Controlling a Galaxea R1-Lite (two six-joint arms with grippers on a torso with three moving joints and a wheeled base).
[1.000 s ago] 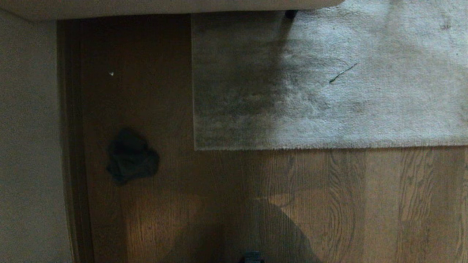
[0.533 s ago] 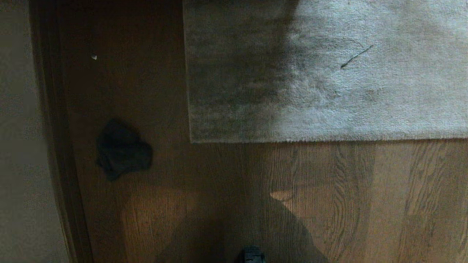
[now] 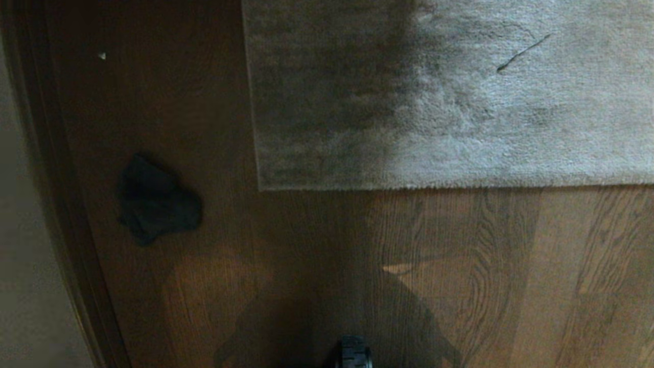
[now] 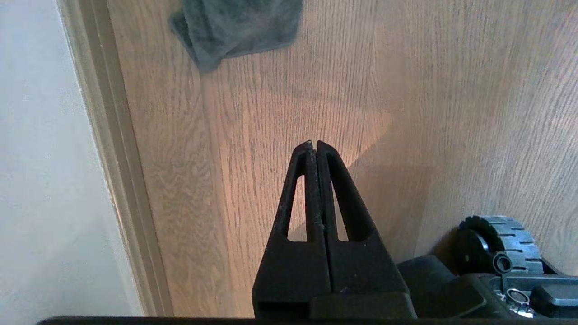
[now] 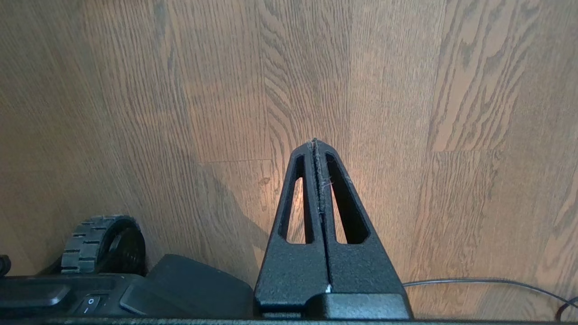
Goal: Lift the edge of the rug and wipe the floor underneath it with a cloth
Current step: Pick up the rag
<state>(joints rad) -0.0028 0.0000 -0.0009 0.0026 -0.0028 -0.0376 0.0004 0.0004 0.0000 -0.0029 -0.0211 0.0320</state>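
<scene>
The left gripper (image 4: 314,143) and right gripper (image 5: 314,141) both hang over bare floor (image 3: 460,266), fingers pressed together and holding nothing. The cloth (image 3: 153,202) lies crumpled near the baseboard (image 3: 61,204), well apart from the rug edge (image 3: 409,186), which lies flat.

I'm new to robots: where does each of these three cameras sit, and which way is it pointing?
Head view: on the robot's head, looking steeply down at the floor, the rug edge and the cloth; only a wheel of the robot shows.
Left wrist view: behind the shut left gripper, facing the floor beside a baseboard; base and wheel show.
Right wrist view: behind the shut right gripper, facing bare floor and a cable.
Shared: head and left wrist views both show the cloth.
</scene>
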